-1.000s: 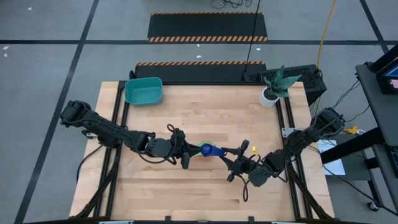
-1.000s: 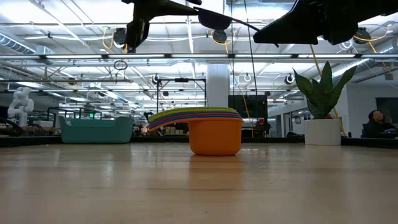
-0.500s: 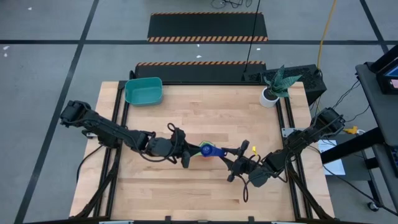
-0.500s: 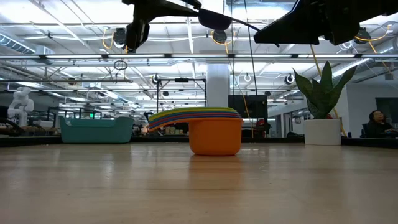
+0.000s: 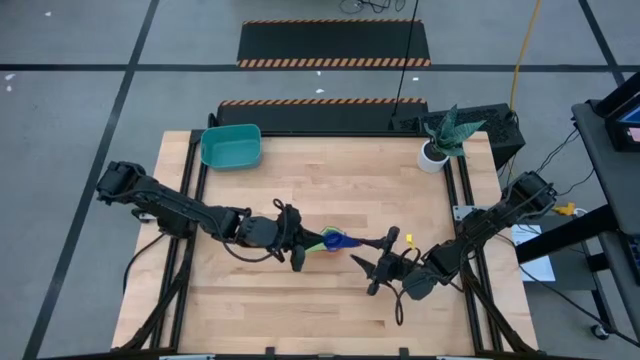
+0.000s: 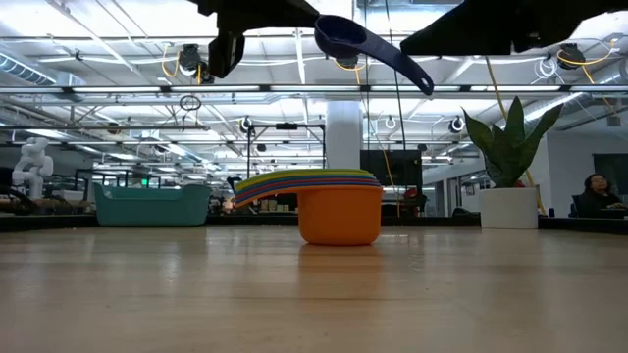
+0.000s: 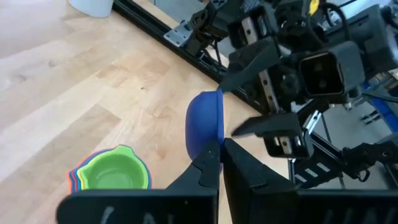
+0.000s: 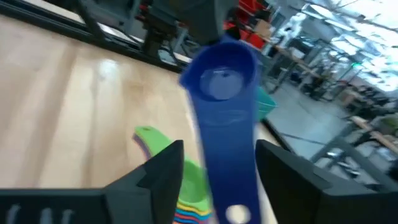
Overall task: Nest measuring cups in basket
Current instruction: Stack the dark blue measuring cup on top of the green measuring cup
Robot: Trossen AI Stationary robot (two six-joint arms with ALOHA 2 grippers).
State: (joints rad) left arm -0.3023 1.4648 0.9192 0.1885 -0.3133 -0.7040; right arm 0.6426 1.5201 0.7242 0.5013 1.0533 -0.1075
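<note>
A dark blue measuring cup (image 6: 342, 33) hangs in the air over the middle of the table, and my left gripper (image 7: 216, 155) is shut on it. Its flat handle (image 8: 227, 155) slants down between the fingers of my open right gripper (image 8: 221, 169), which do not touch it. Below it, the other cups stand nested in one stack (image 6: 334, 201) on the table, orange outermost (image 6: 340, 218) and green innermost (image 7: 114, 174). The teal basket (image 5: 231, 146) stands at the far left corner, apart from both arms. My left gripper pinches the bowl's rim (image 7: 210, 144) between its two fingertips, on the side opposite the handle. The fingers come nearly level from the table's left. The cup is lifted clear above the stack, tilted, with its handle (image 6: 402, 67) drooping toward the right arm.
A white pot with a green plant (image 5: 437, 148) stands at the far right corner. Bare wood lies in front of the stack toward the near edge and between the stack and the basket.
My right gripper has opened and let go of the blue cup's handle. My left gripper has shut on the bowl's rim and rolled a little. The cup has tipped: its handle now slants down, free of the right fingers. Neither arm has shifted place.
</note>
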